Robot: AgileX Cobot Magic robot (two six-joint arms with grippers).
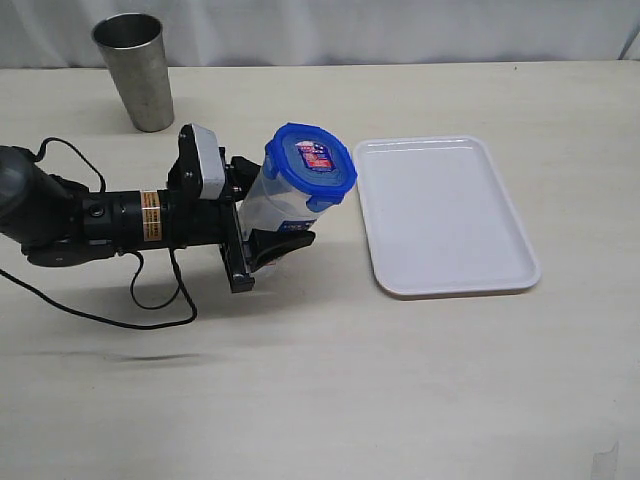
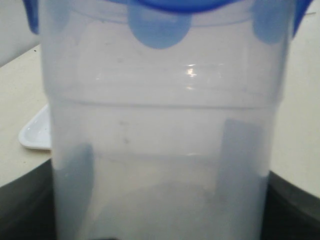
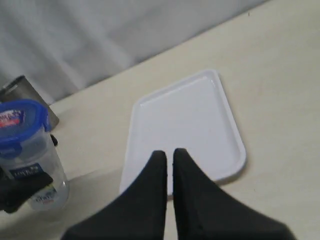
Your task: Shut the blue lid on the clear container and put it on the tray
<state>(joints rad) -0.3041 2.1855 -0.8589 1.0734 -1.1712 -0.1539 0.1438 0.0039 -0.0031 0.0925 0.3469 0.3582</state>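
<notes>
Left gripper (image 1: 262,208) has its jaws clamped round the lower body of the clear container (image 1: 285,200), holding it roughly upright just left of the tray (image 1: 445,215), apart from it. I cannot tell whether its base rests on the table (image 1: 400,380). The blue lid (image 1: 310,165) sits on top. From the left wrist view a flap (image 2: 159,30) hangs down over the rim, but whether the flaps are snapped home I can't say. That's my first worry: an unlatched lid could lift or slide off as the container moves. The grip is low on a tall, smooth tumbler, so a quick swing could tilt it in the jaws. Its base could also catch the tray's raised rim and topple it. The right gripper (image 3: 169,160) points toward the tray from the near side, jaws shut and empty, clear of it. The metal cup (image 1: 135,70) stands well apart.
</notes>
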